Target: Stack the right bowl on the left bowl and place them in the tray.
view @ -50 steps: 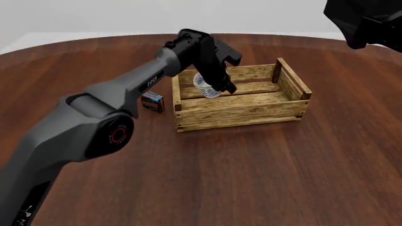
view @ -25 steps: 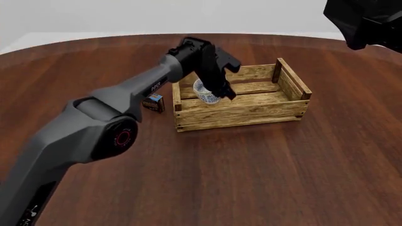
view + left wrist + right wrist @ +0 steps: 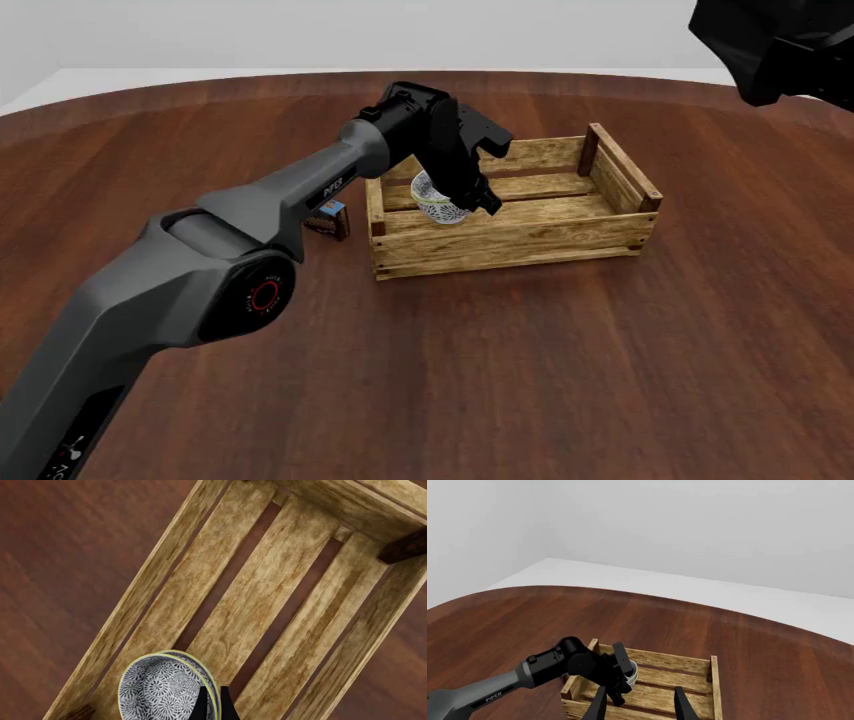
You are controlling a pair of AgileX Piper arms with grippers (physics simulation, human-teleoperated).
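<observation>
The two patterned bowls (image 3: 162, 692) are nested, the right bowl inside the left bowl, with both rims showing. My left gripper (image 3: 212, 707) is shut on their rim. It holds the bowls (image 3: 438, 198) low inside the left end of the wooden tray (image 3: 534, 236). Whether they touch the tray's slatted floor (image 3: 267, 595) I cannot tell. My right gripper (image 3: 640, 707) is open and hangs high above the table, far from the tray (image 3: 694, 667), with nothing between its fingers. In the front view only the right arm's dark bulk (image 3: 781, 45) shows at the top right.
A small blue-red box (image 3: 324, 216) stands on the table just left of the tray, partly behind my left arm. The brown table (image 3: 534, 380) is round, and its far edge meets a pale floor.
My left gripper has come down a little with the nested bowls, deeper into the tray's left end. The right arm has not moved.
</observation>
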